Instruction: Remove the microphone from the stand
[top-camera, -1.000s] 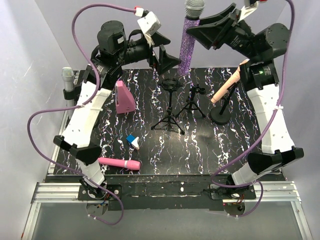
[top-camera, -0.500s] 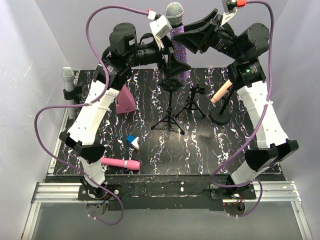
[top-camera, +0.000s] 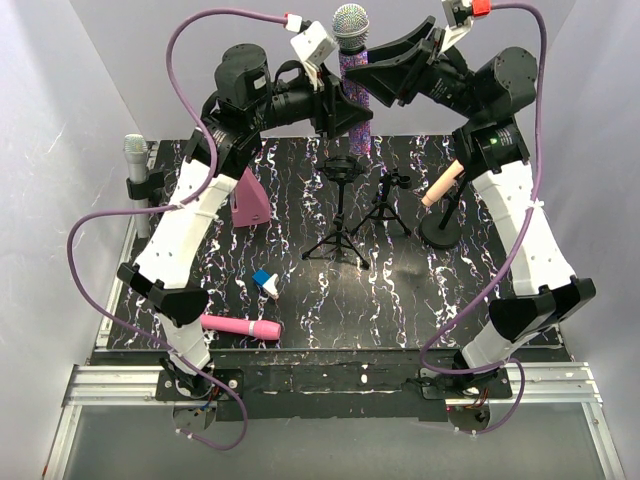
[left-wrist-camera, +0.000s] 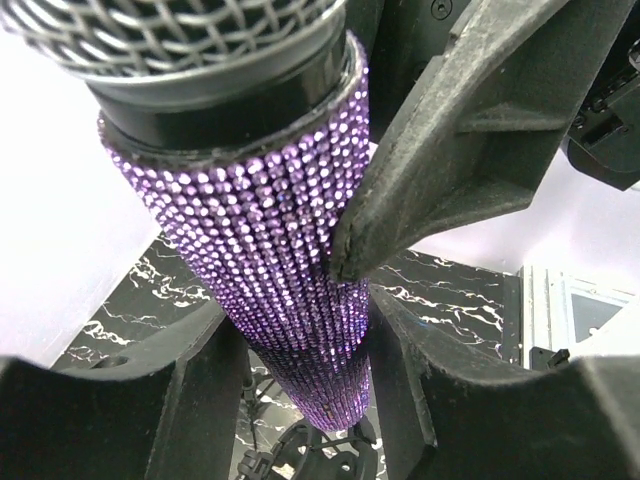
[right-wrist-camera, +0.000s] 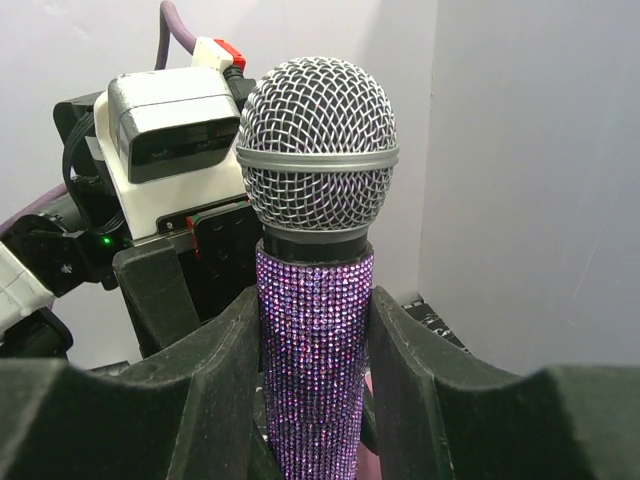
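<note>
The microphone (top-camera: 350, 24), with a purple glitter body and a silver mesh head, stands upright in the air high over the empty tripod stand (top-camera: 341, 215). My right gripper (top-camera: 376, 76) is shut on its upper body, both fingers pressed on the glitter (right-wrist-camera: 315, 300). My left gripper (top-camera: 351, 114) grips it lower down. In the left wrist view its two fingers touch both sides of the microphone (left-wrist-camera: 270, 230), with the right gripper's finger (left-wrist-camera: 440, 170) just above. The stand's clip (left-wrist-camera: 310, 455) shows directly under the microphone's tail.
On the black marbled table stand a smaller tripod (top-camera: 385, 205) and a round-base stand holding a beige microphone (top-camera: 445, 185). A pink wedge (top-camera: 248, 195), a small blue-and-white piece (top-camera: 266, 282) and a pink microphone (top-camera: 240, 326) lie at the left. A silver microphone (top-camera: 136, 160) stands at the left edge.
The right gripper carried the microphone left and a little lower. The left gripper swung in from the left and closed its fingers on the lower body.
</note>
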